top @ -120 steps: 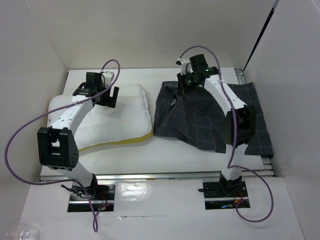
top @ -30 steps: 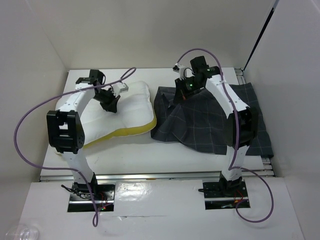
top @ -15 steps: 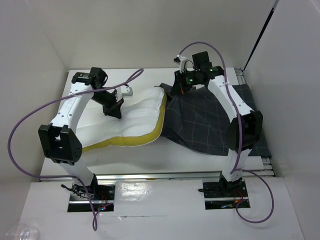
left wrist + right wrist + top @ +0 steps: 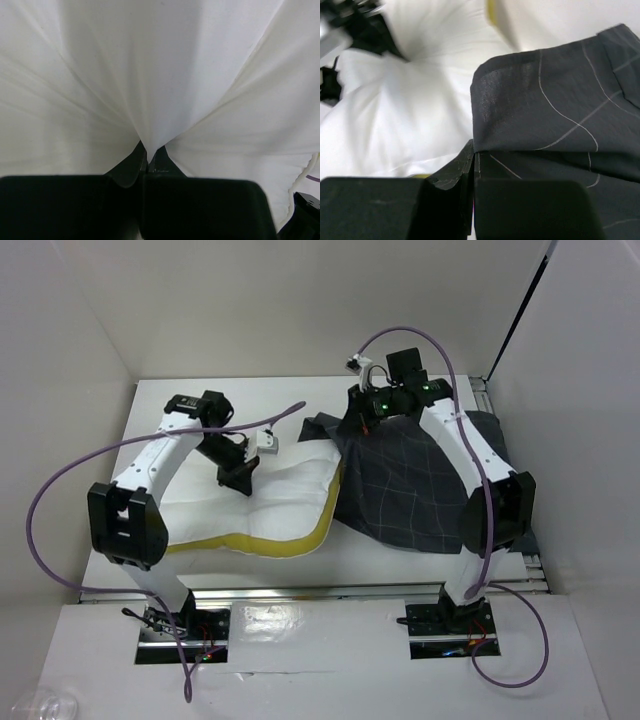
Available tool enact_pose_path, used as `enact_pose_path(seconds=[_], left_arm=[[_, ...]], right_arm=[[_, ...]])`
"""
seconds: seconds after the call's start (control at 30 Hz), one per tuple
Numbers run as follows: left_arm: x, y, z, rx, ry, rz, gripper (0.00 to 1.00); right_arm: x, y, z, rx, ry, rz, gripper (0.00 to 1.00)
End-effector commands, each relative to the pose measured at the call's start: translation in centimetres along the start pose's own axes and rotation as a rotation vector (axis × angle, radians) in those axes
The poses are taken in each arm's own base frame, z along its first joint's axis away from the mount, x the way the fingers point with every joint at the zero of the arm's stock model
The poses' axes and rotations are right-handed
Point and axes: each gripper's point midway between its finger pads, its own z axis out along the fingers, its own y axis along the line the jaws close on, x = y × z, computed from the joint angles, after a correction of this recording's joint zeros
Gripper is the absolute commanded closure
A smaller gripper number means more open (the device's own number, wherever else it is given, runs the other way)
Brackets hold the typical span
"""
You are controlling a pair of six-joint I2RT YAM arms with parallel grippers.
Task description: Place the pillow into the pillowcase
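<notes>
The white pillow (image 4: pixel 270 505), with a yellow band along its near edge, lies across the middle of the table. Its right end lies against the left side of the dark checked pillowcase (image 4: pixel 420 485). My left gripper (image 4: pixel 238 480) is shut on a pinch of the pillow's white cloth (image 4: pixel 150 100), which fans out in taut folds from the jaws. My right gripper (image 4: pixel 358 430) is shut on the pillowcase's upper hem (image 4: pixel 530 100) and holds it raised above the pillow (image 4: pixel 410 100).
White walls close in the table on the left, back and right. Purple cables loop off both arms; the left one (image 4: pixel 60 500) swings wide to the left. A metal rail (image 4: pixel 320 592) runs along the table's near edge.
The left gripper has dragged the pillow to the right, so its right end now sits against the pillowcase's left side. The right gripper has kept the hem lifted.
</notes>
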Motion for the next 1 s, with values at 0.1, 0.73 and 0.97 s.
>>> enact_pose_path(seconds=[0.1, 0.73, 0.97], left_arm=[[-3.4, 4.6, 0.2, -0.037, -0.099, 0.034, 1.0], [-3.0, 13.7, -2.7, -0.158, -0.183, -0.126, 1.0], [-3.2, 15.0, -2.9, -0.182, -0.219, -0.216, 1.0]], right_arm=[[1.2, 9.2, -1.2, -0.235, 0.06, -0.151, 1.0], [11.0, 12.1, -2.7, -0.239, 0.316, -0.149, 1.0], [10.2, 14.1, -2.1, -0.308, 0.325, -0.153, 1.0]])
